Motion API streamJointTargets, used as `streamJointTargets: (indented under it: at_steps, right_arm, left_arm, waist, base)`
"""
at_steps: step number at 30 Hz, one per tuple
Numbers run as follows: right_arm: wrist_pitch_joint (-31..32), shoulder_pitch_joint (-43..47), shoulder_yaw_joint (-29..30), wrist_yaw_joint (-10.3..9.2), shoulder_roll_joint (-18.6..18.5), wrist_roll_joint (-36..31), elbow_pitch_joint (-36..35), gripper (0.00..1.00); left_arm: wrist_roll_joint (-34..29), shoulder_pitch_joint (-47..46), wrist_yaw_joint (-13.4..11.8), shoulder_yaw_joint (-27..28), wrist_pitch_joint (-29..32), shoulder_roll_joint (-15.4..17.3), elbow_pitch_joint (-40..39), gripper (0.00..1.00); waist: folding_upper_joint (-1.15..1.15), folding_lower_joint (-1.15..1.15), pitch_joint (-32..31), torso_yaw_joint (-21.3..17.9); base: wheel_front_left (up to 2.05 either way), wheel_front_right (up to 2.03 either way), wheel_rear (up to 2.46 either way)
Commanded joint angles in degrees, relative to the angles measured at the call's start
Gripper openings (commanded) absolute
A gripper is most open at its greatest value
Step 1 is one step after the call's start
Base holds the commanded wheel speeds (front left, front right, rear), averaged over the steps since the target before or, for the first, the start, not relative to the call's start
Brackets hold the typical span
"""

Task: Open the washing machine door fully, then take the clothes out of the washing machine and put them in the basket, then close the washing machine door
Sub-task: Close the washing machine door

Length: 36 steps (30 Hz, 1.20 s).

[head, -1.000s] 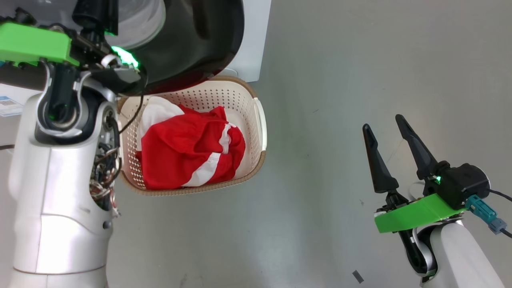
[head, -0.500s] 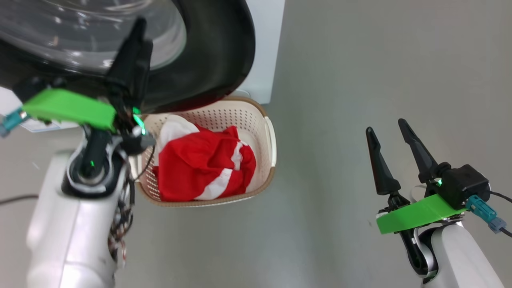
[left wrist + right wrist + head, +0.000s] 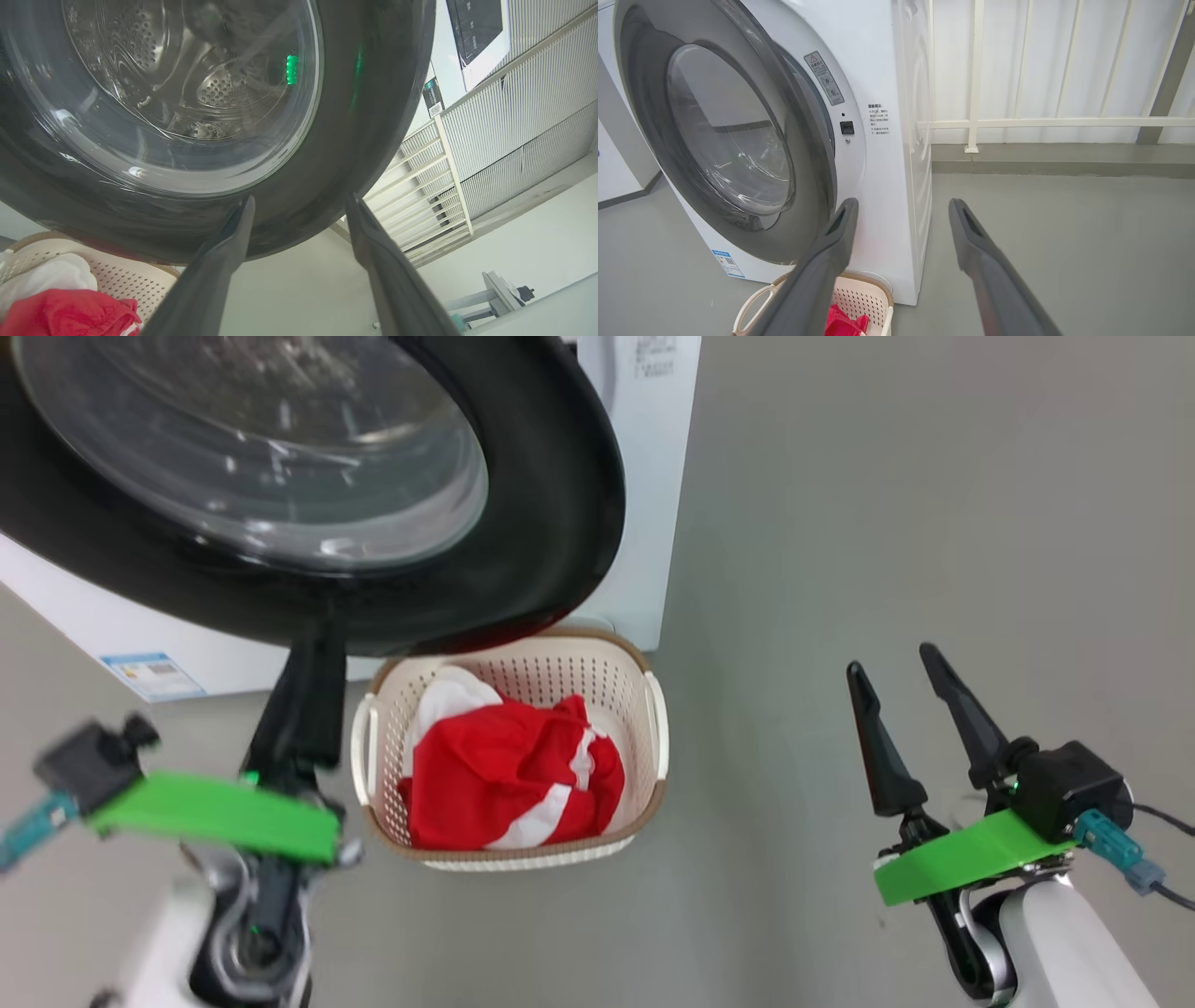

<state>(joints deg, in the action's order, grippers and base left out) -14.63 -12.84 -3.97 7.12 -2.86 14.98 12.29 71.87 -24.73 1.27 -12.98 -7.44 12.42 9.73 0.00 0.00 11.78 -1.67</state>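
Head view, closing stage. The washing machine door (image 3: 560,532), black-rimmed with a clear bulging window, fills the upper left of the frame and stands ajar from the white washing machine (image 3: 653,476). Its lower rim overhangs the far end of the basket (image 3: 656,728). The basket sits on the grey floor (image 3: 840,523) at lower centre, just before the machine, with the red-and-white clothes (image 3: 504,784) heaped inside it. Through the glass in the left wrist view the steel drum (image 3: 219,93) shows no red cloth, so unloading is judged complete and shutting the door is the step in hand. The left hand (image 3: 300,197), at the lower left of the head view, is open and empty. Its two fingers point up at the door's lower rim, near it; whether they touch it cannot be told. The right hand (image 3: 892,658), at lower right, is likewise open and empty, well apart from door and basket. The left hand is therefore the nearer: the door lies directly above it in frame, and a push on the rim toward the machine would probably shut it.
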Motion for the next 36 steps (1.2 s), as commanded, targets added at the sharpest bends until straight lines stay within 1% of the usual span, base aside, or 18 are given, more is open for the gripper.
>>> streamJointTargets:
  at_steps: [1,4,7,8,9,10,15,17,22,29,32,36]
  right_arm:
    - [-0.37,0.37,-1.38,0.36,-0.01,0.79,-0.97,1.00]
    - [-0.37,0.73,-1.04,0.36,-0.01,0.02,-1.04,1.00]
    - [-0.37,1.10,-0.50,0.36,-0.01,-1.13,-1.13,1.00]
    - [-0.37,1.10,-0.50,0.36,-0.01,-1.13,-1.13,1.00]
    - [-0.37,1.63,-0.21,0.36,-0.01,-1.55,-1.13,1.00]
    - [-0.37,1.63,-0.21,0.36,-0.01,-1.55,-1.13,1.00]
    - [-0.37,3.57,-0.08,0.36,-0.01,-2.51,-1.21,1.00]
    - [-0.37,4.41,0.22,0.36,-0.01,-2.95,-1.33,1.00]
    - [-0.37,6.31,0.60,0.36,-0.01,-3.26,-1.58,1.00]
    - [-0.37,8.42,1.10,0.36,-0.01,-2.88,-2.14,1.00]
    - [-0.37,9.45,1.39,0.36,-0.01,-2.79,-2.49,1.00]
    - [-0.37,11.12,2.06,0.36,-0.01,-2.68,-3.15,1.00]
  left_arm:
    - [-5.09,1.84,-0.24,0.60,-2.95,3.61,-2.78,1.00]
    - [-11.94,4.93,-0.47,-0.86,-5.63,5.39,-4.30,1.00]
    - [-20.40,7.48,-2.54,-1.63,-7.00,7.16,-5.36,1.00]
    - [-20.40,7.48,-2.54,-1.63,-7.00,7.16,-5.36,1.00]
    - [-25.93,8.93,-3.69,-1.90,-7.36,8.00,-6.24,1.00]
    - [-25.93,8.93,-3.69,-1.90,-7.36,8.00,-6.24,1.00]
    - [-38.77,13.21,-5.82,-0.72,-7.52,8.02,-10.73,1.00]
    - [-42.47,15.56,-6.70,-0.47,-7.53,7.74,-11.59,1.00]
    - [-46.67,20.28,-7.94,0.73,-7.54,7.37,-11.57,1.00]
    - [-48.33,25.01,-8.72,4.00,-7.55,5.51,-11.99,1.00]
    - [-48.68,26.99,-8.50,5.31,-7.55,4.68,-12.27,1.00]
    - [-49.49,28.17,-7.55,5.62,-7.55,4.26,-11.30,1.00]
  waist:
    - [0.00,0.00,-2.65,0.24]
    - [0.00,0.00,-4.18,0.01]
    - [0.00,0.00,-5.68,-0.25]
    - [0.00,0.00,-5.68,-0.25]
    - [0.00,0.00,-6.64,-0.38]
    - [0.00,0.00,-6.64,-0.38]
    - [0.00,0.00,-8.93,-0.62]
    - [0.00,0.00,-9.87,-0.77]
    - [0.00,0.00,-11.66,-1.19]
    - [0.00,0.00,-13.22,-1.39]
    - [0.00,0.00,-13.90,-1.24]
    - [0.00,0.00,-14.54,-0.63]
  base:
    - [0.00,0.00,0.00]
    - [0.00,0.00,0.00]
    - [0.00,0.00,0.00]
    - [0.00,0.00,0.00]
    - [0.00,0.00,0.00]
    - [0.00,0.00,0.00]
    - [0.00,0.00,0.00]
    - [0.00,0.00,0.00]
    - [0.00,0.00,0.00]
    - [0.00,0.00,0.00]
    - [0.00,0.00,0.00]
    - [0.00,0.00,0.00]
